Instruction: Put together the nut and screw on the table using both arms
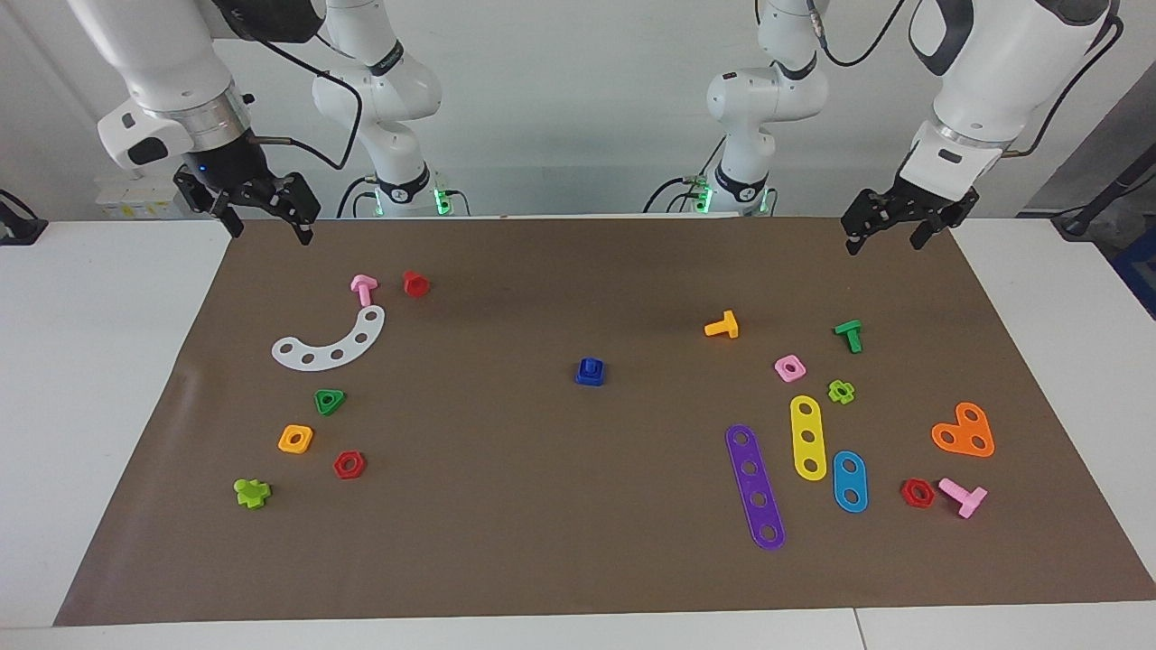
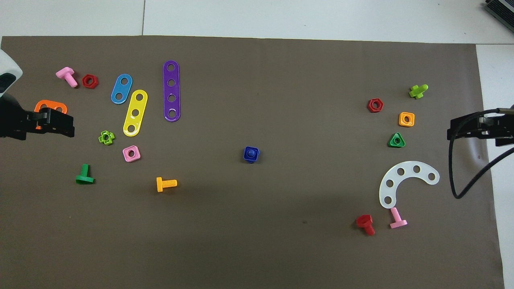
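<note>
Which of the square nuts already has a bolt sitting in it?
The dark-blue nut in the middle of the mat, with the blue bolt filling its hole. The pink nut and orange nut show empty holes.

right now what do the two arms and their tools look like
Both arms are glossy white, rounded and jointed, with dark joint rings, silver wrist bands and looping black cables. The left tool and right tool are small, black and two-fingered. Green lights glow at the bases.

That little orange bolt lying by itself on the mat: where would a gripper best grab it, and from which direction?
Probably from straight above, closing across the shaft of the orange bolt. It lies flat on the mat, its shaft pointing toward the right arm's end, with bare mat on both sides. The wide head would stop it sliding through the fingers.
</note>
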